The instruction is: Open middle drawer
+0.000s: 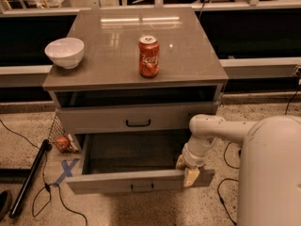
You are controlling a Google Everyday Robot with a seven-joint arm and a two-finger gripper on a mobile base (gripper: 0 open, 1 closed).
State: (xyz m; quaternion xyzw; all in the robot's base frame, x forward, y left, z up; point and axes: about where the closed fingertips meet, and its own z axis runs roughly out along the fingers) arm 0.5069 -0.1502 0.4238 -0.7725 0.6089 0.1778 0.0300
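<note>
The middle drawer (117,180) is pulled well out toward me; its plain grey tray (134,152) is bare and its small black handle (141,187) sits mid-front. My gripper (187,169) is at the right end of the drawer's front panel, touching its top edge, with the white arm (211,128) reaching in from the right. The drawer above (136,119) has a black handle (138,123) and a dark gap over it. The lowest drawer is hidden under the open one.
A red soda can (148,56) and a white bowl (65,52) stand on the cabinet top (188,46). On the floor at left lie a black pole (28,180), cables, blue tape (66,169) and a mesh bag (59,138). My white body (273,173) fills the right.
</note>
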